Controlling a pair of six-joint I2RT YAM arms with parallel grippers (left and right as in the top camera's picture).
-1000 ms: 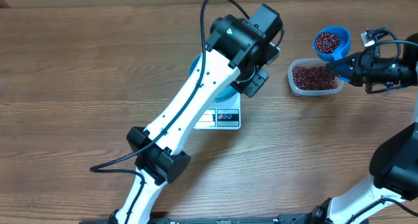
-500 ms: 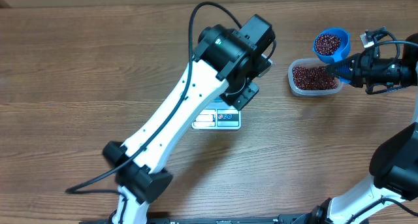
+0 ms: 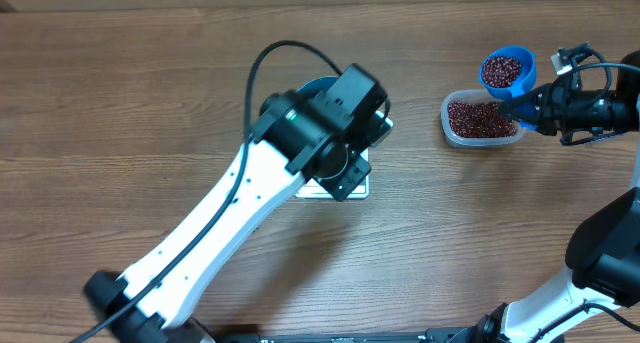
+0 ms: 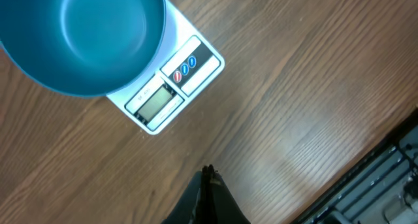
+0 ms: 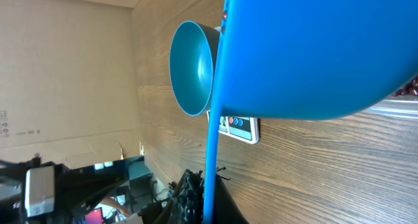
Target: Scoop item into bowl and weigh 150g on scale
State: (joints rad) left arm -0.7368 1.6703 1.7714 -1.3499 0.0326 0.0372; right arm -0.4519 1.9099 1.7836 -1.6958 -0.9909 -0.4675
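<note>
Blue bowl point(image 4: 85, 34) sits on scale point(image 4: 176, 87), mostly hidden overhead

Wood-grain table point(image 3: 120, 103) (warm brown, evenly lit), pale beige backdrop point(image 5: 65, 54) beyond its edge

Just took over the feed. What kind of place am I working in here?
Likely a robot test bench rather than a kitchen: a wooden table, a scale, beans in a tub, and what looks like cardboard behind.
</note>
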